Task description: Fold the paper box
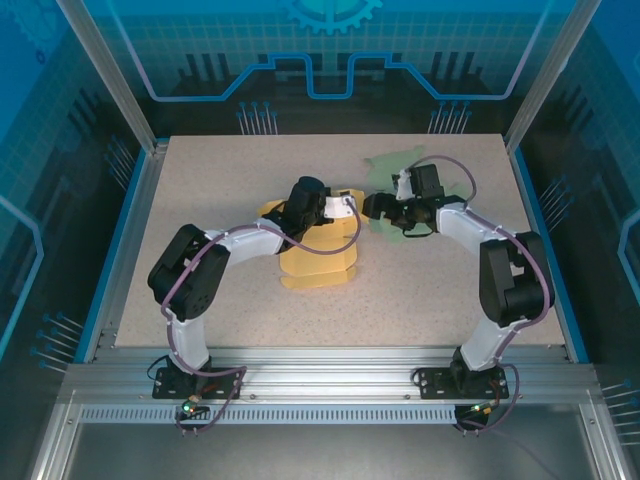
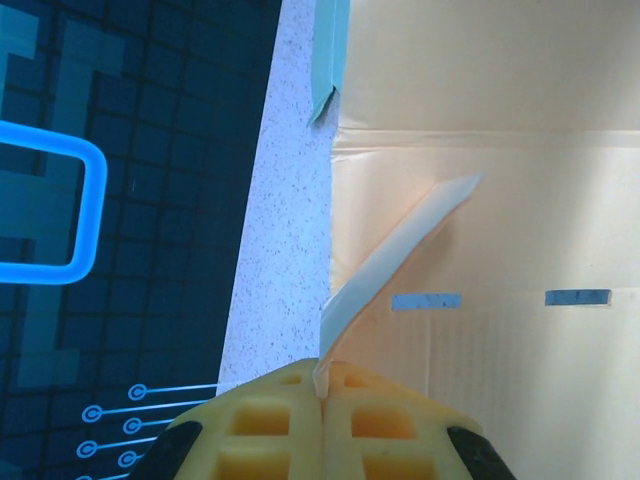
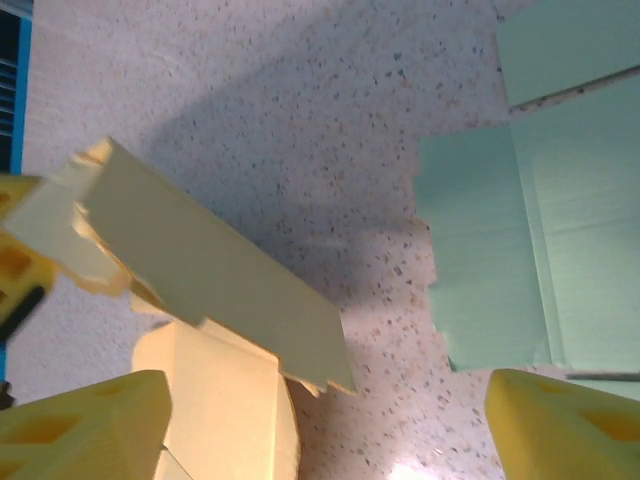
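Flat yellow cardboard box blank point(image 1: 318, 262) at the middle of the speckled grey bench point(image 1: 430, 290), partly under the left wrist. Left hand point(image 2: 322, 385) pinched together on one narrow flap point(image 2: 400, 250) of that blank, lifted at a tilt off the flat panels. Right hand point(image 1: 378, 207) just beside the left one, yellow fingers point(image 3: 80, 420) spread wide apart, holding nothing, above bare bench. Pale green flat cardboard sheet point(image 3: 520, 250) beyond the right hand, apart from the yellow blank.
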Robot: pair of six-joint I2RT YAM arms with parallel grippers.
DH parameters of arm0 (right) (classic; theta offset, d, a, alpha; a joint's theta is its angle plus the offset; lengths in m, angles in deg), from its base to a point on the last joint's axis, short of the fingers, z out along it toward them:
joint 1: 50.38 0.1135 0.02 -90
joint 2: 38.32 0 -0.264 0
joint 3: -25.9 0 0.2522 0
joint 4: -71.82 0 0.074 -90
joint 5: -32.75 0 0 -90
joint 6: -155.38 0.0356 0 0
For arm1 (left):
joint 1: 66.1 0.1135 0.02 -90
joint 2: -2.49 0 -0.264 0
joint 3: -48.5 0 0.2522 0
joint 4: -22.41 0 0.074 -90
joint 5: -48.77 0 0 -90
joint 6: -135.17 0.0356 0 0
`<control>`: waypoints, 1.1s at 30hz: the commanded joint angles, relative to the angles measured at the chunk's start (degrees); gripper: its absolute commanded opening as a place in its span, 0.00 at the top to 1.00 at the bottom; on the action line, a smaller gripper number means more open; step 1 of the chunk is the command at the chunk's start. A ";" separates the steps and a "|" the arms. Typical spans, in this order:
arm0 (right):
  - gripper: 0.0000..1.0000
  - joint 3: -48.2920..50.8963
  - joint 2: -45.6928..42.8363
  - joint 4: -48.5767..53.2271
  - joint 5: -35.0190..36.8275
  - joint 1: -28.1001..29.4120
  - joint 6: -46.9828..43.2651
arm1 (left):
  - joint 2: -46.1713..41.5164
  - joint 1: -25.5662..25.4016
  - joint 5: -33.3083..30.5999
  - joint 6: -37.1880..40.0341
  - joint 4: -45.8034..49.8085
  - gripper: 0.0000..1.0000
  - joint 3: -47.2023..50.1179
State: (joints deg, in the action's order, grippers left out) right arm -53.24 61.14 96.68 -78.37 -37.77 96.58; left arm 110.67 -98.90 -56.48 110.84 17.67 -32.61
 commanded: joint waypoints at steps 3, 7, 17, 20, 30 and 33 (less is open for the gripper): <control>0.13 -6.81 3.61 0.54 -0.91 0.32 0.12 | -0.32 0.20 -0.55 1.39 -1.89 1.00 0.39; 0.10 -11.75 8.41 2.23 -1.35 0.59 0.23 | -0.34 0.19 -0.96 1.16 -3.00 1.00 0.03; 0.05 -17.91 15.91 4.70 -1.08 3.48 -0.29 | 1.19 0.19 -2.91 0.59 -4.74 1.00 -1.29; 0.04 -18.82 17.74 3.79 -2.39 3.77 0.81 | 1.33 0.16 -2.48 -0.08 -5.44 1.00 -1.44; 0.06 -12.33 11.66 3.69 0.21 2.12 1.83 | 3.00 0.21 -4.17 3.22 -10.49 1.00 -0.94; 0.06 -7.05 7.65 2.68 0.28 1.36 3.10 | 3.68 0.25 -5.40 5.15 -12.85 1.00 -0.85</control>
State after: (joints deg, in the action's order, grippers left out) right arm -63.63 73.29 99.26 -78.48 -35.41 98.22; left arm 113.12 -98.83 -59.95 113.31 9.62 -32.61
